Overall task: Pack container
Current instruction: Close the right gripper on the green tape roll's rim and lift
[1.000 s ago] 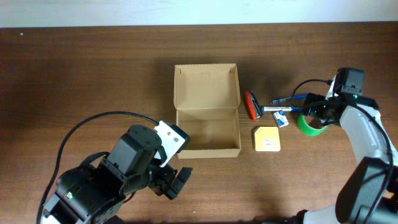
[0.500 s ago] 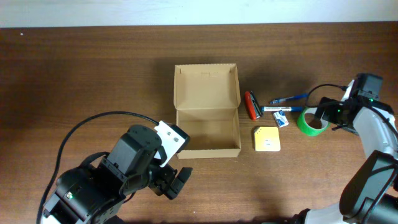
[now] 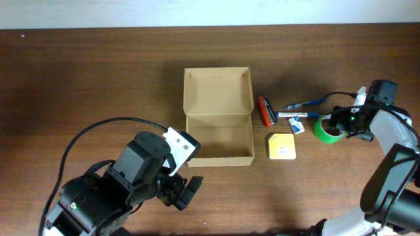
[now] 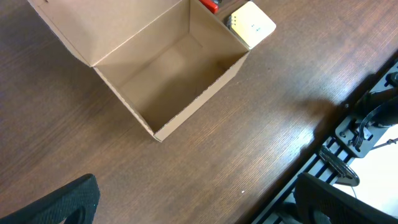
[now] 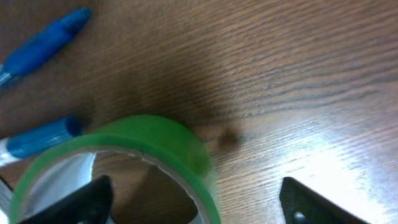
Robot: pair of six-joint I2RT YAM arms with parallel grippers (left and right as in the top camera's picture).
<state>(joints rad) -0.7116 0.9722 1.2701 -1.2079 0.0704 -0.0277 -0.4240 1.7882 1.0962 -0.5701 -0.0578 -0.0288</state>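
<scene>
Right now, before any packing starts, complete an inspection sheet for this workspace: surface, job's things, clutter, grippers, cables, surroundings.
Surface: dark wooden table; no spills seen.
Job's things: cardboard box open, flap lid folded back on its far side; nothing seen inside.
Clutter: loose beside the box, a red tool, two blue pens, a yellow pad and a green tape roll.
Grippers: left gripper open above bare table near the box; right gripper open at the tape roll.
Cables: black cable loops off the left arm; second cable arcs over the pens.
Surroundings: black frame past the table edge.
</scene>
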